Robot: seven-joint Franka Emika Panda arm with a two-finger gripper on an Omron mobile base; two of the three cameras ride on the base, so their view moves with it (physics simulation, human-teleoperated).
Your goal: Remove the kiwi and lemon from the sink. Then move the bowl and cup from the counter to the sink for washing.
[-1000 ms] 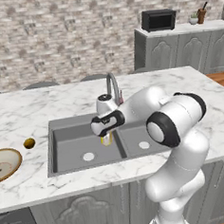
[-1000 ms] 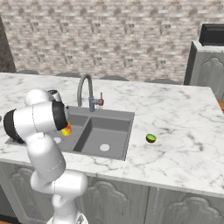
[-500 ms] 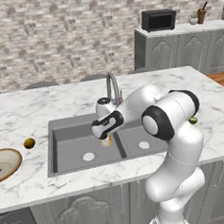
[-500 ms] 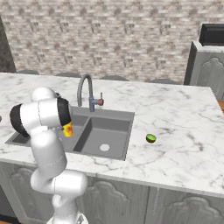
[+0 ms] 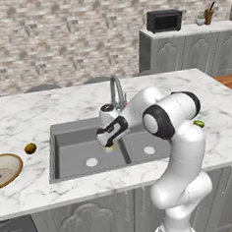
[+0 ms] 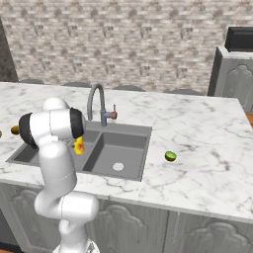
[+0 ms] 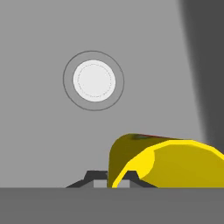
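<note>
Since a second ago the arm has swung a little further over the left basin, carrying the cup along; nothing else has shifted. Fingers point(image 7: 97, 176) clenched on the cup point(image 7: 166, 162), yellow wall pinched at the rim, cup hanging just off to one side of the fingertips. Gripper point(image 5: 109, 145) sits low over the sink point(image 5: 67, 163), pale drain point(image 7: 93, 81) straight ahead of the fingers, basin divider off to the side. Cup looks light, rigid, smooth-glazed so likely slippery; a rim pinch on one wall should hold, but it could swivel if bumped — judgement only. Further out: faucet point(image 5: 116, 90) behind the hand, bowl point(image 5: 4, 169) well apart on the counter point(image 5: 24, 120), a small dark fruit point(image 5: 30, 148) near it, green fruit point(image 6: 170, 156) on the far side.
</note>
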